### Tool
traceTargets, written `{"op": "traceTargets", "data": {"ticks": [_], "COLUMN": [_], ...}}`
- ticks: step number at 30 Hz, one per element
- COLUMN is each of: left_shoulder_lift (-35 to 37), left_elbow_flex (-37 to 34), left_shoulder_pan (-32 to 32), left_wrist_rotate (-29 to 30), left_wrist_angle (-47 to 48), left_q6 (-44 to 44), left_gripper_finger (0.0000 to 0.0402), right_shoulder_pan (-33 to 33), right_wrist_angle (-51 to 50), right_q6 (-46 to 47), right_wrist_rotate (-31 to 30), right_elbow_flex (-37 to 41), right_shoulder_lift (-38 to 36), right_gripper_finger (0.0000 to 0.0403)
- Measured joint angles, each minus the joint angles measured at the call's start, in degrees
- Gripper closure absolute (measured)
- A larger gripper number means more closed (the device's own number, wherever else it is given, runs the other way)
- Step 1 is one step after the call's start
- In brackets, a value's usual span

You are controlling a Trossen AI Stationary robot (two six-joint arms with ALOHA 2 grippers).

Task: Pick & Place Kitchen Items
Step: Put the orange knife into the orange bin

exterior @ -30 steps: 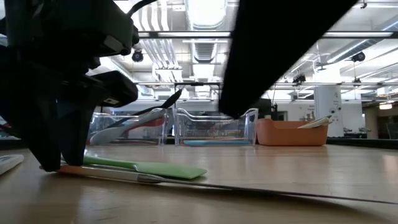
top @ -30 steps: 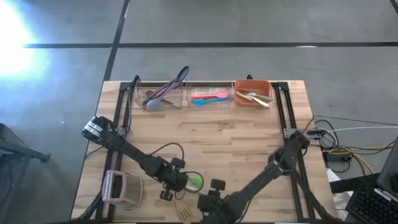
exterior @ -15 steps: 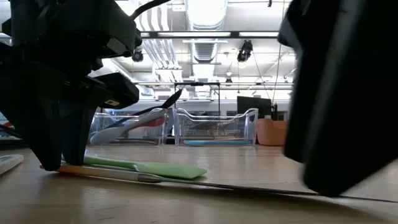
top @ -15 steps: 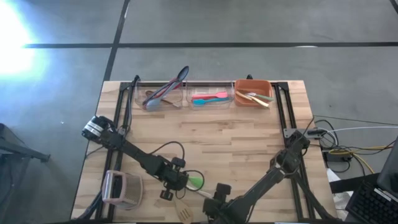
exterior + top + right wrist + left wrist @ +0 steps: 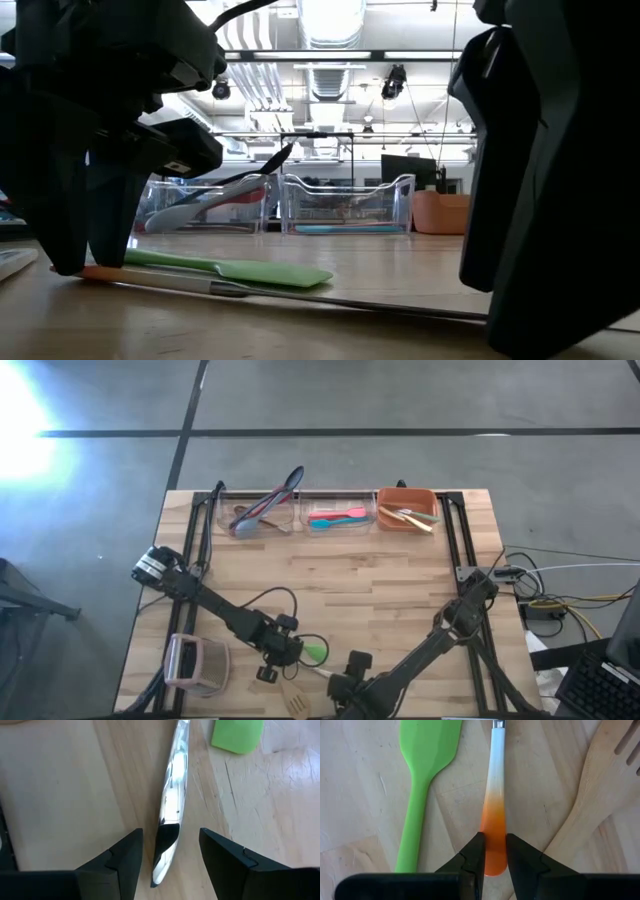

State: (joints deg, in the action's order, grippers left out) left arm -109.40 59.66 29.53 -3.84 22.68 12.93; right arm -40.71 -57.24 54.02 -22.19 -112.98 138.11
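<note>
Two grippers work one utensil: your left gripper (image 5: 493,854) pinches the orange-and-white handle (image 5: 495,817) tight at its orange end, likely to steady it flat on the table (image 5: 380,600). Your right gripper (image 5: 170,851) stands wide, straddling the shiny metal end (image 5: 172,805) without touching, probably about to grip it. Green spatula (image 5: 422,775) lies just beside, wooden fork (image 5: 600,795) on the other side; filled bins (image 5: 335,515) sit well apart at the far edge.

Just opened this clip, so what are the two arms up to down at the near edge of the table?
The left claw is shut on the orange-and-white handle of a metal utensil lying flat beside a green spatula and a wooden fork. The right claw is open, its fingers either side of that utensil's shiny metal end, not gripping it. Other utensils sit in the three bins at the far edge.
</note>
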Motion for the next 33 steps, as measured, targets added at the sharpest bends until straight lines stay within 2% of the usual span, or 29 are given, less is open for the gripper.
{"op": "traceTargets", "data": {"ticks": [20, 33], "left_shoulder_lift": [0.0, 0.0], "left_elbow_flex": [0.0, 0.0], "left_shoulder_pan": [-0.6, -1.0], "left_wrist_rotate": [-2.8, -4.2], "left_wrist_angle": [-0.8, -1.3], "left_q6": [-1.0, -1.5], "left_gripper_finger": [0.0329, 0.0329], "right_shoulder_pan": [1.7, 2.4], "right_wrist_angle": [3.8, 4.2], "right_q6": [-2.0, -4.3], "right_wrist_rotate": [0.0, 1.4], "right_elbow_flex": [3.2, 3.3], "right_shoulder_lift": [-0.2, -0.2], "right_gripper_finger": [0.0221, 0.0331]}}
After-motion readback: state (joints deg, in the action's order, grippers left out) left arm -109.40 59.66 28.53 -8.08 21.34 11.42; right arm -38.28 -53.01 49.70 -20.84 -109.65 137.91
